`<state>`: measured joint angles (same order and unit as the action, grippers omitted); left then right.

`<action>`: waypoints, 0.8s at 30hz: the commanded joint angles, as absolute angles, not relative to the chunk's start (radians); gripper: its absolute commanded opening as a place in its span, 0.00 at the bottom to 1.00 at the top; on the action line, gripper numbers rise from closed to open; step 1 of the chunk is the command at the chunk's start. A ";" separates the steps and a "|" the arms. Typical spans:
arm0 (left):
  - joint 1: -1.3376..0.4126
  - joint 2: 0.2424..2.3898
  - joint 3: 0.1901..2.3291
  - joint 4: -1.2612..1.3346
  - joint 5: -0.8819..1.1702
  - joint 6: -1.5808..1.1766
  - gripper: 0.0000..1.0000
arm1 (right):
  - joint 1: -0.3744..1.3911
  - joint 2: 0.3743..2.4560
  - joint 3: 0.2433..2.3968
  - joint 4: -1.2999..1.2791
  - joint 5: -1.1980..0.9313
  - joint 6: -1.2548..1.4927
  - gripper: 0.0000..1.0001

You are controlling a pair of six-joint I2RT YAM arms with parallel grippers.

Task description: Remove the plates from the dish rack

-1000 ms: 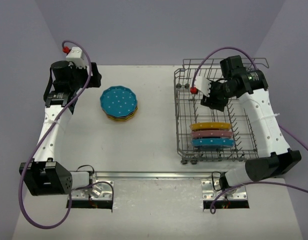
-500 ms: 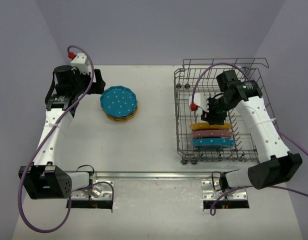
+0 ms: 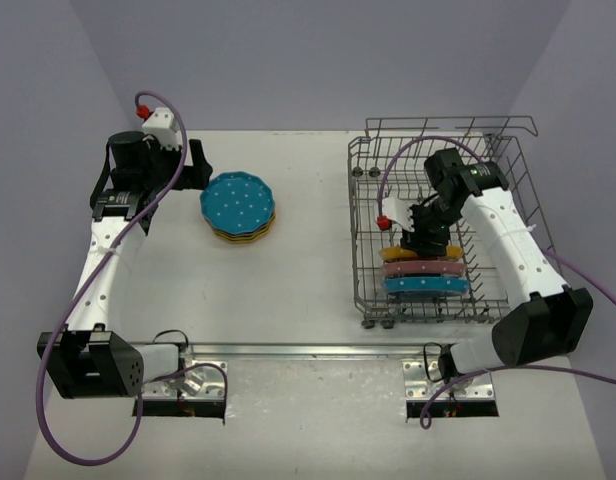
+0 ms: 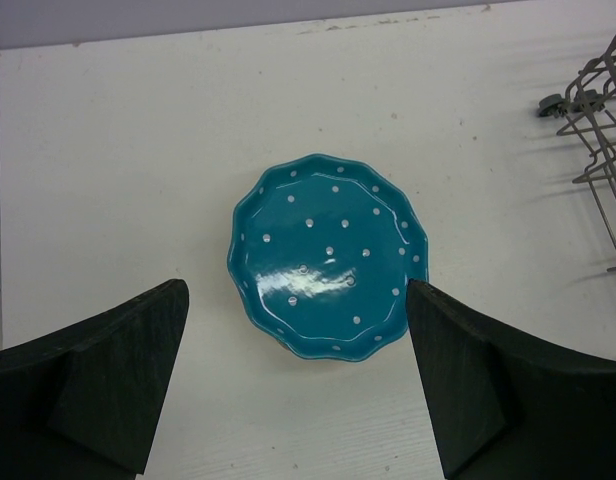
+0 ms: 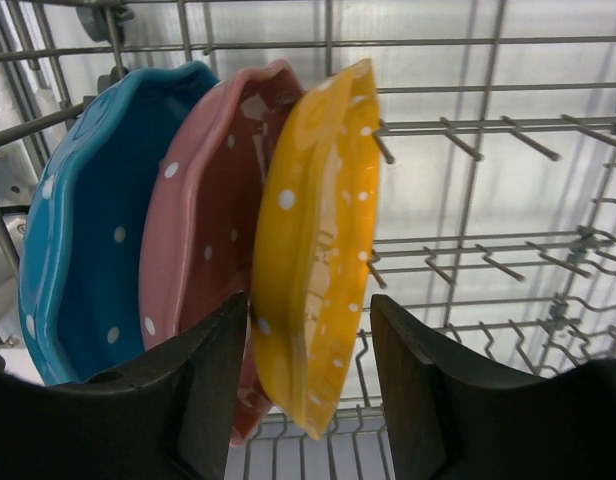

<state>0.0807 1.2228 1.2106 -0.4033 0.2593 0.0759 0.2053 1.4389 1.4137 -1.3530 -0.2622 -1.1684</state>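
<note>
Three plates stand on edge in the grey wire dish rack [image 3: 363, 215]: yellow [image 3: 408, 253], pink [image 3: 450, 268] and blue [image 3: 426, 285]. My right gripper [image 3: 425, 240] is down in the rack, open, straddling the yellow plate [image 5: 318, 200]. Its left finger lies against the plate's rim and its right finger stands clear of it. The pink plate [image 5: 203, 230] and the blue plate [image 5: 83, 230] lean in front of the yellow one. A stack of plates with a blue plate [image 3: 238, 200] on top rests on the table. My left gripper [image 3: 201, 166] hovers open just left of the stack, empty, looking down at the top blue plate [image 4: 328, 250].
Upright tines and raised wire sides [image 5: 468, 150] surround the right gripper. The rack's left corner [image 4: 588, 110] shows at the right of the left wrist view. White table [image 3: 308, 260] lies between the stack and the rack.
The right gripper has come down from the back of the rack and now straddles the yellow plate. The left arm shifted slightly and then held still.
</note>
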 commanded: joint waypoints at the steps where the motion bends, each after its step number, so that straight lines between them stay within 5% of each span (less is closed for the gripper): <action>1: 0.083 1.198 1.220 -0.380 0.278 0.061 0.88 | 0.199 1.445 1.336 -1.411 -0.244 -1.228 0.53; 6: 0.083 1.198 1.215 -0.382 0.274 0.062 0.88 | 0.195 1.474 1.298 -1.366 -0.250 -1.236 0.50; 14: 0.083 1.203 1.212 -0.385 0.272 0.060 0.88 | 0.192 1.523 1.413 -1.452 -0.305 -1.218 0.13; 24: 0.084 1.219 1.214 -0.380 0.284 0.041 0.88 | 0.190 1.460 1.605 -1.509 -0.414 -1.189 0.00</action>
